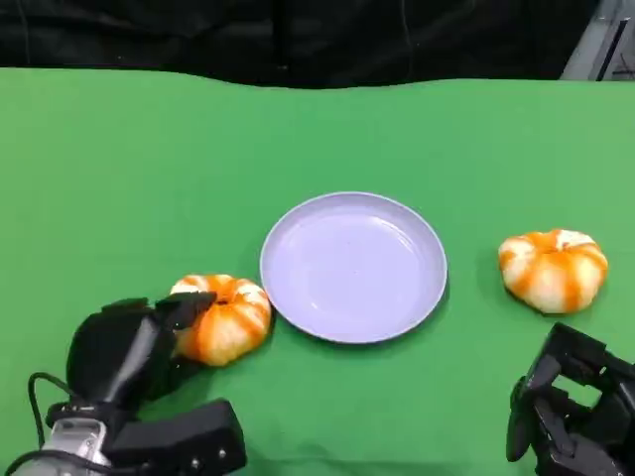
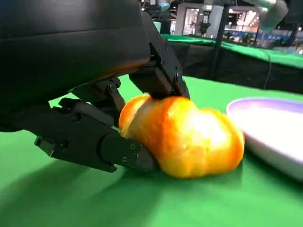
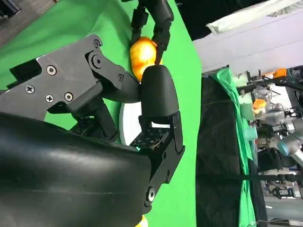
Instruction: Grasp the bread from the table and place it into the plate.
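The left hand (image 1: 134, 352) hides the near side of the bread (image 1: 226, 317) it touches. The right hand (image 1: 571, 416) is cut off by the head view's lower edge. In the right wrist view, its fingers (image 3: 158, 94) cover most of the plate (image 3: 127, 125).

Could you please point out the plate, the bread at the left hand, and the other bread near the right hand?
plate (image 1: 353, 266): head view, bare centre of the dish.
bread at the left hand (image 1: 226, 319): head view, its top.
other bread (image 1: 553, 269): head view, its top.
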Motion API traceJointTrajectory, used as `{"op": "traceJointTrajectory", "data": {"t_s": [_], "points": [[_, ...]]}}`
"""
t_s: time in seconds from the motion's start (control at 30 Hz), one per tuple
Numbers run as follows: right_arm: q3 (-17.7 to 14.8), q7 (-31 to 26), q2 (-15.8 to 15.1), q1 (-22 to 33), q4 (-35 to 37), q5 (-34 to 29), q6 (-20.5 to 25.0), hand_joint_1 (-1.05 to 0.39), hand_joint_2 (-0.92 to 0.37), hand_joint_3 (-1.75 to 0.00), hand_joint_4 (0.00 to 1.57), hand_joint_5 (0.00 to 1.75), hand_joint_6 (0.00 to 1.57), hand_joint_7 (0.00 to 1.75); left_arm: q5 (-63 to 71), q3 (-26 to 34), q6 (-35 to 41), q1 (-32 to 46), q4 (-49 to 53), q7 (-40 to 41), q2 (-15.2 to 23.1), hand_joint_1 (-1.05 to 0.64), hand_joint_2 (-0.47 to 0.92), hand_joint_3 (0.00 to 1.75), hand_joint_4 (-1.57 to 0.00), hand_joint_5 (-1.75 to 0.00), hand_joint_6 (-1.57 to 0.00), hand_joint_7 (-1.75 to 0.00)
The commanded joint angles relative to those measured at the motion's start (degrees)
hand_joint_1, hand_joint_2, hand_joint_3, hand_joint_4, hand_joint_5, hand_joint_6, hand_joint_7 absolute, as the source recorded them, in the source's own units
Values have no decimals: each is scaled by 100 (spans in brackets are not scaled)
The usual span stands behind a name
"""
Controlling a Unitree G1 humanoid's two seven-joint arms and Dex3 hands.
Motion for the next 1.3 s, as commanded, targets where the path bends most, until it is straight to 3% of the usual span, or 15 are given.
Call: {"op": "traceJointTrajectory", "data": {"t_s": [0.03, 0.27, 0.37, 0.5, 0.6, 0.7, 0.93, 1.13, 1.27, 1.3], "points": [[-40, -13, -27, 24, -58, 21, -15, -14, -64, -107, 86, 175, 71, 166, -293, 271, -55, 72, -474, -182, 239, -5, 82, 61, -73, -174, -62, -172], [-51, -11, -26, -8, -24, 7, -27, -15, -64, -107, 86, 175, 70, 167, -444, 679, 225, 477, -1973, -664, 543, -4, 76, 72, -73, -175, -63, -168], [-70, 20, -55, -22, -4, 28, -2, -15, -64, -106, 86, 175, 70, 167, -376, 959, 450, 681, -2852, -716, 664, 2, 60, 86, -76, -175, -68, -164], [-105, 60, -62, -52, 69, 37, -56, -15, -65, -106, 85, 175, 69, 167, -416, 1157, 710, 757, -3556, -1053, 679, -2, 55, 104, -75, -175, -67, -165], [-129, 76, -55, -79, 119, 28, -79, -15, -65, -104, 86, 175, 69, 167, -420, 1230, 864, 754, -3961, -1307, 634, -5, 54, 107, -73, -175, -65, -165], [-132, 80, -78, -106, 156, -15, -81, -15, -65, -104, 86, 175, 70, 167, -270, 986, 766, 366, -3781, -1318, 393, -7, 56, 105, -73, -175, -63, -168], [-106, 67, -43, -107, 205, -40, -106, -15, -65, -104, 87, 175, 70, 168, -243, 606, 827, -359, -3158, -1618, -151, -8, 65, 86, -71, -175, -69, -155], [-41, 34, 17, -106, 246, -102, -186, -14, -64, -105, 87, 175, 71, 166, -258, 241, 797, -1158, -1970, -1975, -527, -12, 75, 68, -69, -175, -76, -139], [-19, 51, 66, -59, 210, -52, -211, -15, -63, -105, 87, 175, 72, 165, -485, 99, 357, -1604, -783, -2035, -846, -9, 80, 60, -68, -175, -72, -148], [-15, 55, 80, -44, 210, -60, -254, -15, -62, -105, 87, 175, 72, 165, -532, 82, 201, -1669, -470, -1957, -931, -8, 80, 59, -67, -174, -74, -144]]}}
